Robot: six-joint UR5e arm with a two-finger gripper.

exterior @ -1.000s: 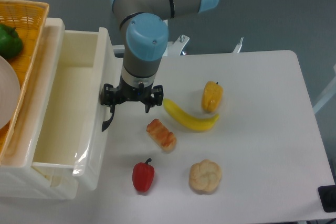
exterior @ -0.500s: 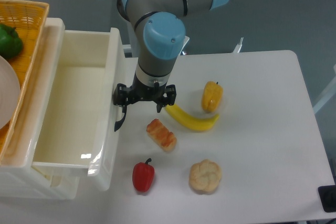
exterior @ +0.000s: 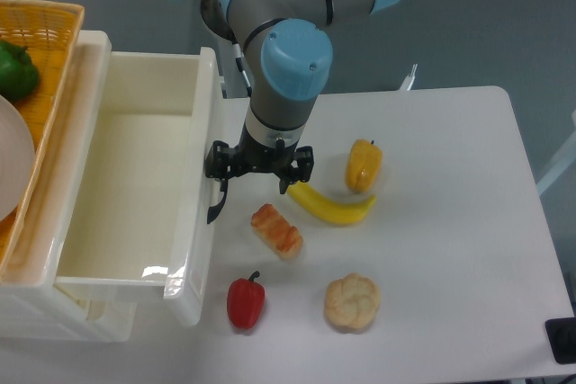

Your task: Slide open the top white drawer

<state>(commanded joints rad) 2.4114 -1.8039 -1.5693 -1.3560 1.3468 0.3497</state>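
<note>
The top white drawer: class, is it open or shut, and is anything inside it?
Open and empty. The top white drawer is pulled well out from the cabinet, its bare white floor visible; the tool is at its black handle.

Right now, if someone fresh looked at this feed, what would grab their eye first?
Most likely the top white drawer, pulled far out on the left with its tray bare, and the gripper down at its front beside the black handle. Next come the bright foods scattered on the white table: a banana and yellow pepper just right of the gripper, a red pepper nearer the camera.
</note>
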